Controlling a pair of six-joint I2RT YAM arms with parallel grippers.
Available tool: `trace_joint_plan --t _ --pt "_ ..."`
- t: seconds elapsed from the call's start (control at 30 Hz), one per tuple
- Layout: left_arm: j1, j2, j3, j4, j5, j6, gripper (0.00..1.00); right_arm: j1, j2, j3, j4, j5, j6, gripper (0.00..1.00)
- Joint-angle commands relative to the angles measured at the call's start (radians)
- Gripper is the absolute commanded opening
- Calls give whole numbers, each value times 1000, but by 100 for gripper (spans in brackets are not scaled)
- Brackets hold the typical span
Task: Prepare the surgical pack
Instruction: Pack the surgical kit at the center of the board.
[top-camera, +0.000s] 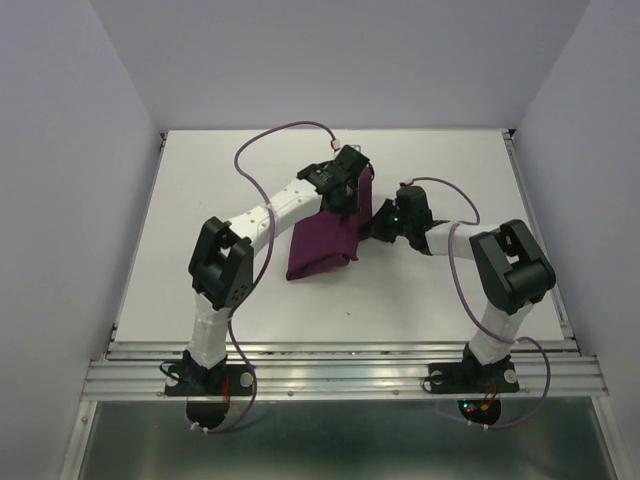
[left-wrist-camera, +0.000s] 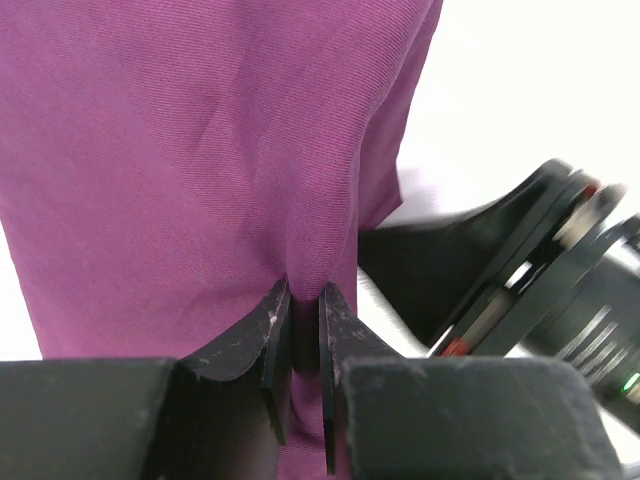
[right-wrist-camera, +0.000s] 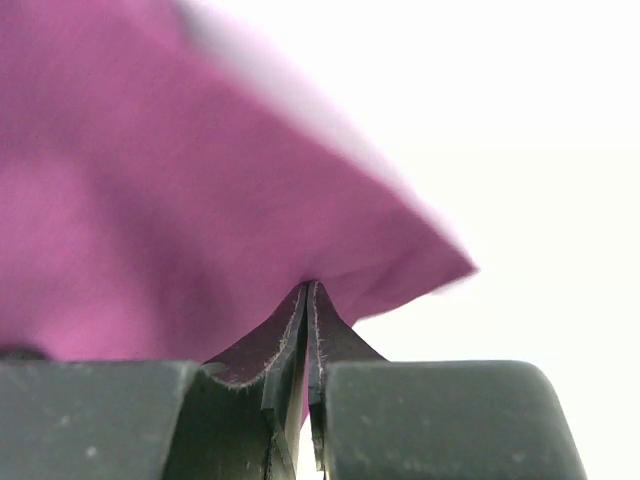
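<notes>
On the white bench (top-camera: 200, 200), the left fingers (left-wrist-camera: 262, 340) pinch a fold of the purple drape (top-camera: 322, 240), while the right fingers (right-wrist-camera: 285, 345) pinch its edge near a corner.

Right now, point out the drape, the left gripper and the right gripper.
drape (top-camera: 320, 246): top view, on its flat middle lying on the table.
left gripper (left-wrist-camera: 304, 292): left wrist view, between the fingertips pinching cloth.
right gripper (right-wrist-camera: 310, 289): right wrist view, between the fingertips shut on cloth.

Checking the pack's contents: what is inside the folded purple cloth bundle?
Only the folded deep-purple cloth bundle shows its outer surface, pinched by the left fingers and right fingers. Anything wrapped inside is covered and cannot be seen.
</notes>
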Motion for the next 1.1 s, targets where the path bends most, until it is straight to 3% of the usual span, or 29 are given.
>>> trace_joint_plan --t 0.0,0.37,0.6,0.73,1.07 --pt "6 -110 -10 69 -11 12 0 -40 -24 12 -36 32 -41 8" --pt "9 -127 -34 88 6 17 0 -59 89 126 -59 42 -52 8" --pt "9 -122 -24 95 29 20 0 -48 267 239 27 -142 -46 7" --pt "9 -122 -11 98 39 35 0 -23 284 259 47 -167 -75 8" --pt "9 -107 -1 117 29 34 0 -3 309 213 280 -352 15 8"
